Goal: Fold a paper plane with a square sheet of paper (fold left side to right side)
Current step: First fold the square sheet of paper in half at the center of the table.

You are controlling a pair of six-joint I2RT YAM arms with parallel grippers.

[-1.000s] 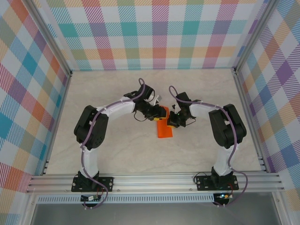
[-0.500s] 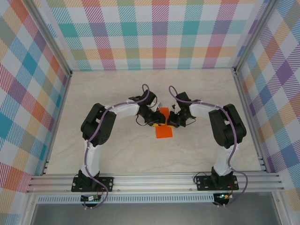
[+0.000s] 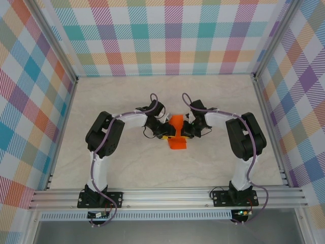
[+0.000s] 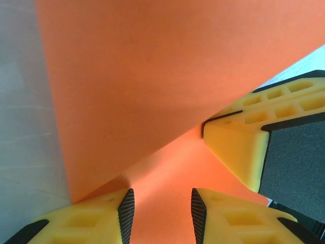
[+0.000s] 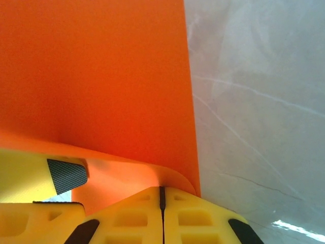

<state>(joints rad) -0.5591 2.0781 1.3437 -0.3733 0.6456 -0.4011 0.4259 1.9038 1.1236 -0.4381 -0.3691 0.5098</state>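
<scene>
The square sheet of paper [image 3: 177, 136] is bright orange and lies mid-table between both grippers. One side of it is raised as a flap [image 4: 167, 76] over the flat part [image 4: 167, 168]. My right gripper [image 5: 162, 189] is shut, and the curled edge of the paper [image 5: 127, 173] runs into its fingertips. In the top view the right gripper [image 3: 187, 130] sits at the sheet's right edge. My left gripper [image 4: 162, 195] stands open just above the flat orange paper, under the raised flap. From above, the left gripper [image 3: 167, 130] is at the sheet's left edge.
The pale marbled tabletop [image 3: 127, 162] spreads all round the sheet. Checked walls and aluminium rails [image 3: 167, 195] close in the workspace. The right gripper's yellow finger [image 4: 233, 147] shows close beside my left fingers.
The left arm has swung in and its gripper now sits lower against the sheet's left side. The sheet's far part has lifted and shifted slightly. The right gripper has stayed put.
</scene>
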